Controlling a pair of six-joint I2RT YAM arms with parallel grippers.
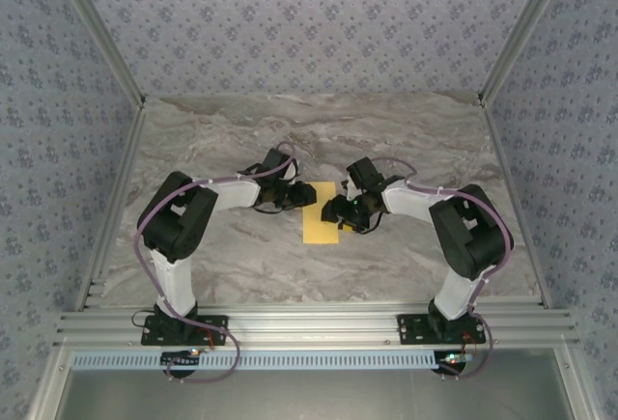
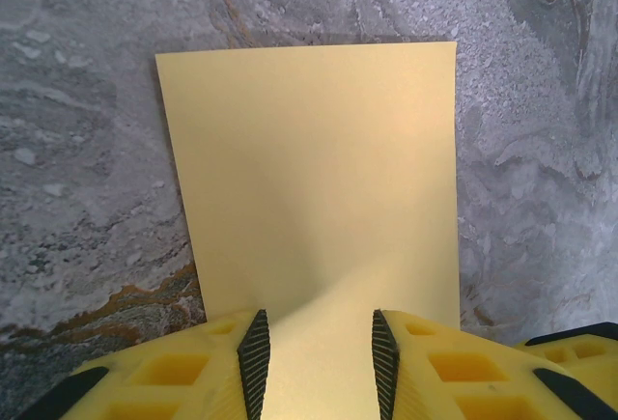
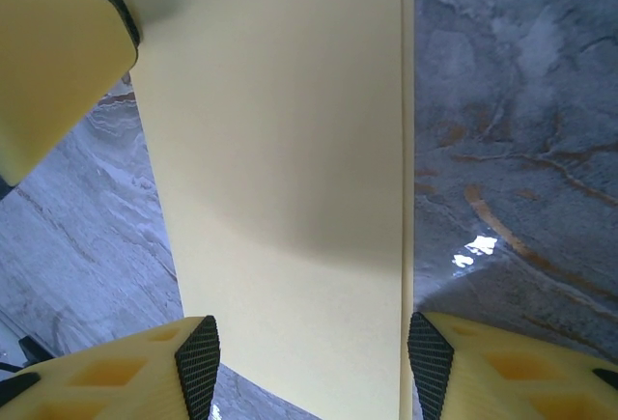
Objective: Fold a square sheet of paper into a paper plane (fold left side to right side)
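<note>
The square sheet of paper [image 1: 321, 215] lies on the marble table as a yellow-orange upright rectangle, doubled over. In the right wrist view a thin strip of a lower layer peeks out along the paper's [image 3: 280, 150] right edge. My left gripper [image 1: 307, 194] is over its upper left edge. In the left wrist view the paper [image 2: 309, 169] runs under the left gripper [image 2: 319, 357], whose jaws stand apart and pinch nothing. My right gripper [image 1: 335, 213] is over the paper's right edge. This right gripper [image 3: 314, 367] is open wide, straddling the paper's width.
Grey-brown marble tabletop [image 1: 319, 130] surrounds the paper. Patterned walls and aluminium rails [image 1: 309, 323] enclose it. A yellow finger of the left gripper [image 3: 58, 63] shows at the upper left of the right wrist view, over the paper's left edge.
</note>
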